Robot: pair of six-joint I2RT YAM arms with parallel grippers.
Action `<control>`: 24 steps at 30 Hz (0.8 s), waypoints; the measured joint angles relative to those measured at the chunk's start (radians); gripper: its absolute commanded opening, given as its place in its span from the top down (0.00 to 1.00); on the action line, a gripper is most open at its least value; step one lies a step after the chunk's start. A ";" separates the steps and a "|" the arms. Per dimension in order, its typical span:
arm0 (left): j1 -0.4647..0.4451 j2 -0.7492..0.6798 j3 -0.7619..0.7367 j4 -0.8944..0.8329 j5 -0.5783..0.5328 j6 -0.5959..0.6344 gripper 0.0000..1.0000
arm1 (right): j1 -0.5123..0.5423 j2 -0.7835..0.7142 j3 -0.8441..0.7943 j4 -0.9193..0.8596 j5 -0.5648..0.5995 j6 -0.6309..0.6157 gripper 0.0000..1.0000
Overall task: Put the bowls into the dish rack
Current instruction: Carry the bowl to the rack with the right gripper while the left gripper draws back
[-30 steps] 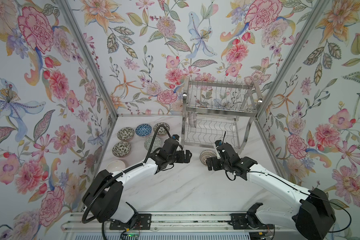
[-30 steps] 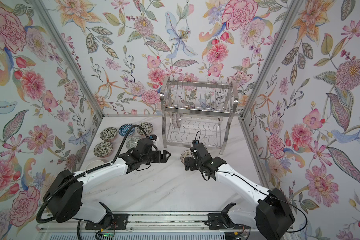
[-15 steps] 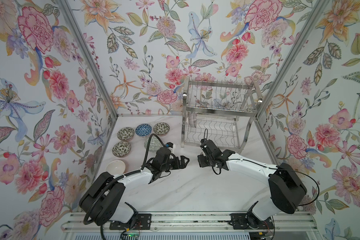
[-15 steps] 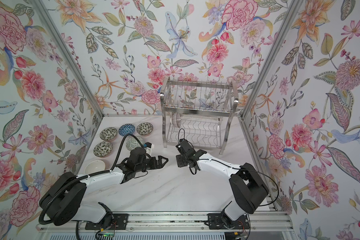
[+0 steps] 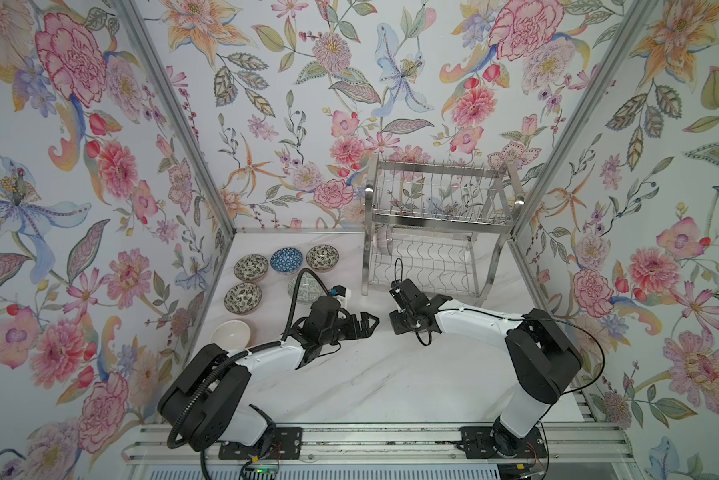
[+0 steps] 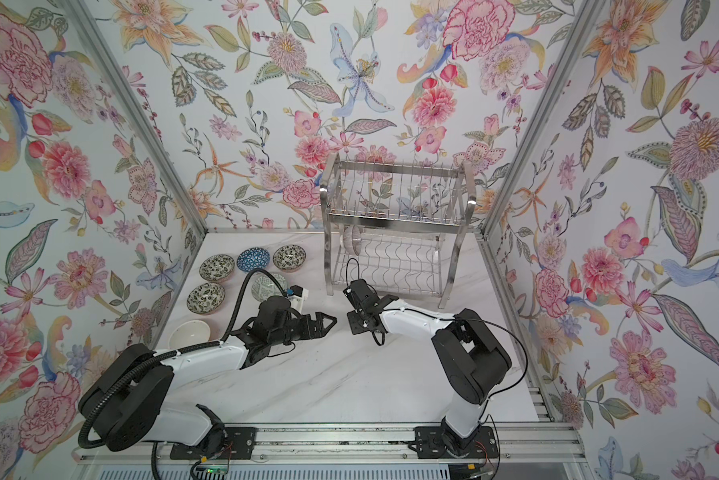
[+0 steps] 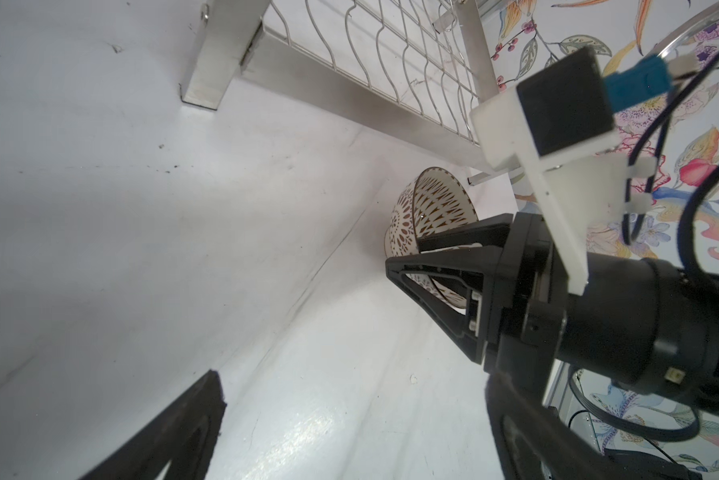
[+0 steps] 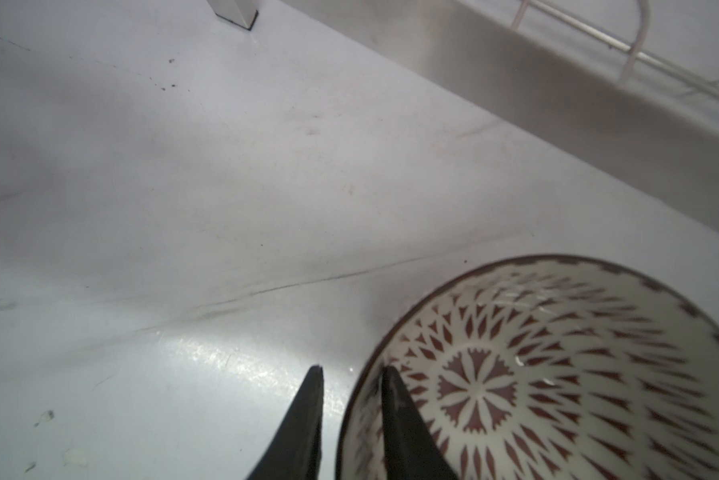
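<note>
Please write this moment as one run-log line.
left gripper: open, empty | right gripper: jaws astride patterned bowl rim, grip unconfirmed | dish rack: loaded bowl in lower tier

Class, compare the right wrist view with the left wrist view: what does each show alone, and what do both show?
Right wrist only: the star at the bowl's bottom. Left wrist only: the bowl's patterned outside, wallpaper. Both: the bowl, the right gripper at its rim, the rack's flat bar and foot, the white table.
</note>
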 measured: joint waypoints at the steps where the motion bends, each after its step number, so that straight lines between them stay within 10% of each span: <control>1: 0.000 0.000 0.000 0.000 0.000 0.000 0.01 | 0.000 0.000 0.001 0.000 0.000 0.001 0.85; 7: 0.000 0.000 0.000 -0.002 0.001 0.006 0.01 | 0.000 -0.042 0.008 0.002 0.010 -0.011 1.00; 24: -0.106 0.061 0.118 0.021 -0.061 0.064 0.01 | -0.118 -0.245 -0.023 0.103 -0.226 0.064 1.00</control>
